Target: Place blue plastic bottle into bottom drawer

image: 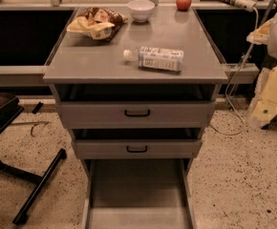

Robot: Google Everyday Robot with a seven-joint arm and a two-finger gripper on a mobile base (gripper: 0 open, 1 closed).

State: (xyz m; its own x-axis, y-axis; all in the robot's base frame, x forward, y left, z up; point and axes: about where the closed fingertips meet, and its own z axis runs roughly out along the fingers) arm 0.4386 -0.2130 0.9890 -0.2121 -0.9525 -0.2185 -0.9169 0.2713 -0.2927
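Camera view: small clear blue plastic bottle [160, 58] with a white cap lies on its side on the grey cabinet top [81, 61], not yet picked. The grey metal bottom drawer [138, 194] is pulled out, likely to receive it. The gripper [272, 92] is at the right edge, well apart from the bottle; it is open.

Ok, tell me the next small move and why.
Probably bring the end effector, in view at the right edge now, over the blue plastic bottle, which lies on its side on the cabinet top; the bottom drawer already stands open.
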